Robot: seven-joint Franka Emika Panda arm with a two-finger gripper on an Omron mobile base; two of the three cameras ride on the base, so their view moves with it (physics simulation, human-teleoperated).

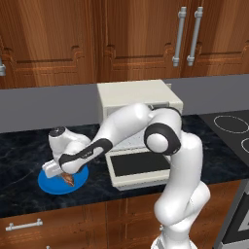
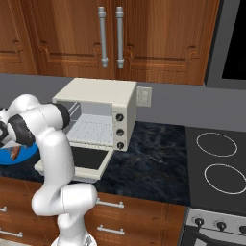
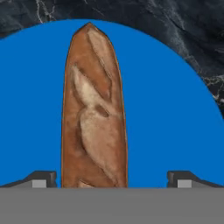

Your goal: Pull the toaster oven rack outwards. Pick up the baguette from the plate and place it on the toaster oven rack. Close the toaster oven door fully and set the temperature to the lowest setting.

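Note:
The brown baguette (image 3: 94,109) lies on the bright blue plate (image 3: 175,122) at the left of the dark counter. My gripper (image 3: 113,180) hangs low over it, open, with a fingertip (image 3: 42,179) on each side of the loaf and a narrow gap to one and a wide gap to the other. The base views show the hand bent down over the plate (image 1: 51,185) and the baguette (image 1: 68,180) poking out beneath it. To the right stands the cream toaster oven (image 1: 138,97), its door (image 1: 138,165) dropped flat. The wire rack (image 2: 91,129) sticks out over the door (image 2: 79,161).
Three knobs (image 2: 119,130) run down the oven's right front panel. A black cooktop (image 2: 218,163) lies at the right of the counter. Wooden cabinets with metal handles (image 2: 110,36) hang above. My arm's elbow (image 1: 163,138) arches in front of the oven opening.

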